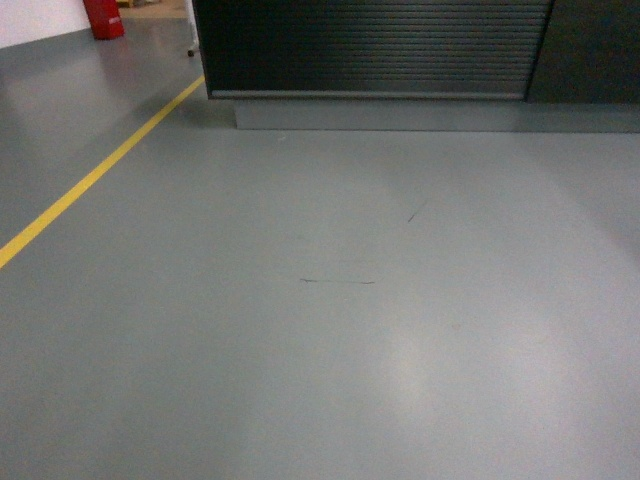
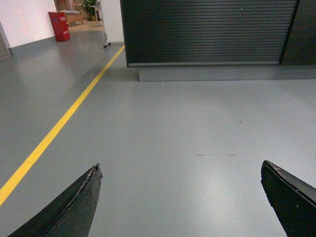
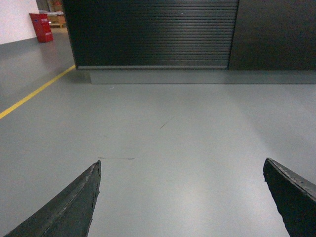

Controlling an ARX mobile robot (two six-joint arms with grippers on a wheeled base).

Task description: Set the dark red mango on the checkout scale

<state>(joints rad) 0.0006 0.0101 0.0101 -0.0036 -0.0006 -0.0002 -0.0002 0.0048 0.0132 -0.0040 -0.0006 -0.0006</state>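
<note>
— Where's the dark red mango from our tools?
— Not in view, nor the scale. Our left tool (image 2: pixel 180 197) and right tool (image 3: pixel 180 197) gape wide, empty; the checkout (image 1: pixel 370 45) front lies straight ahead across the floor (image 1: pixel 320 330).

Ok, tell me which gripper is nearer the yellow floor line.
Left. The yellow line passes close beside the left gripper, on its left; from the right gripper it lies far off to the left.
</note>
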